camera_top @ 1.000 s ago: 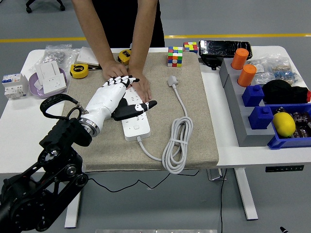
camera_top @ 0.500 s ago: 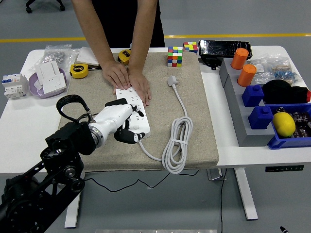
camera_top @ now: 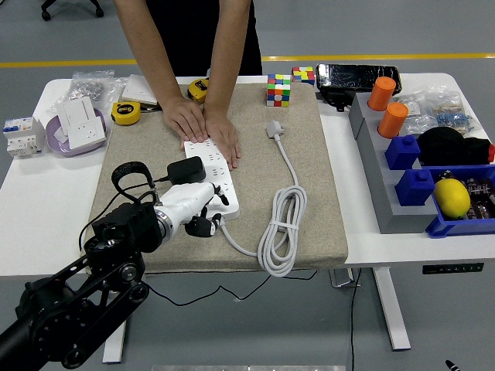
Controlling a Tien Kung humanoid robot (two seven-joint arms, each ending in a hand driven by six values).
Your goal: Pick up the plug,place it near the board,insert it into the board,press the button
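The robot's black left arm reaches in from the lower left corner, its white five-fingered left hand over the near end of the long white power strip, the board of the task, on a beige felt mat covering the middle of the white desk. A black plug adapter with a looping black cord sits at the top of the hand, against the strip; the fingers are curled, but whether they clamp the plug cannot be told. Just right of the strip, its coiled white cable runs up to a white plug head lying loose on the mat. At the strip's far end, a person standing across the desk presses both hands flat on it. Beyond lie a yellow tape measure, a multicoloured puzzle cube and, at right, blue bins holding a yellow lemon.
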